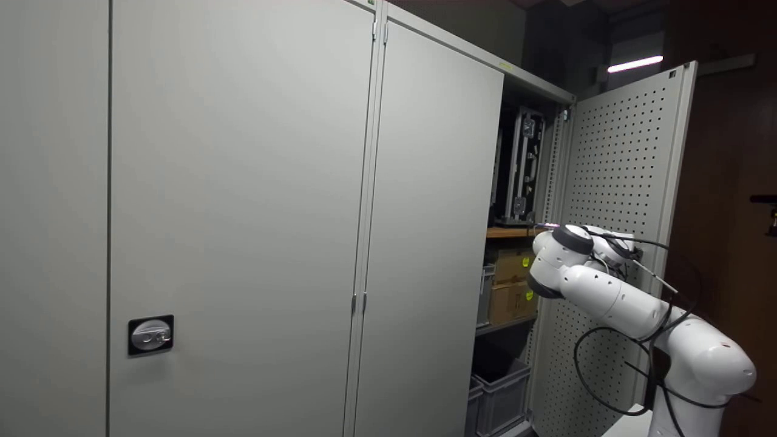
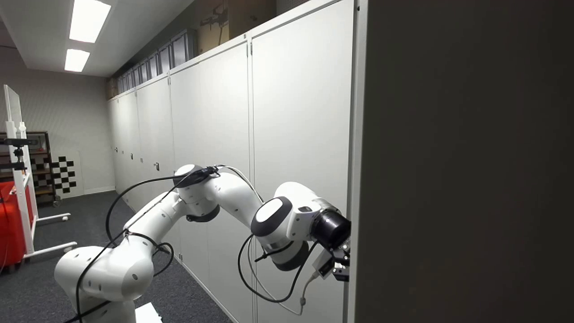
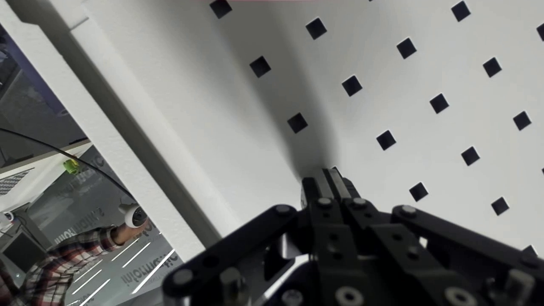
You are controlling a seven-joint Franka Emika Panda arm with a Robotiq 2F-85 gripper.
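In the wrist view my gripper (image 3: 327,171) is shut, its two fingers lying side by side with nothing seen between them. The tips point at the perforated inner face of a grey cabinet door (image 3: 365,51), and a soft shadow runs up to them. Whether they touch the door, I cannot tell. That door (image 1: 622,145) stands swung out from the cabinet in an exterior view, where the arm hides the gripper. Elsewhere the black gripper body (image 2: 343,260) is partly covered by the pale edge of a dark panel (image 2: 466,161), which conceals the fingertips.
Closed cabinet doors (image 1: 243,158) run beside the open bay, which holds cardboard boxes (image 1: 511,300), a grey crate (image 1: 504,394) and a black case (image 1: 525,164). Cables (image 2: 269,296) loop off the arm. Beyond the door's edge, a person's plaid sleeve (image 3: 80,246) shows.
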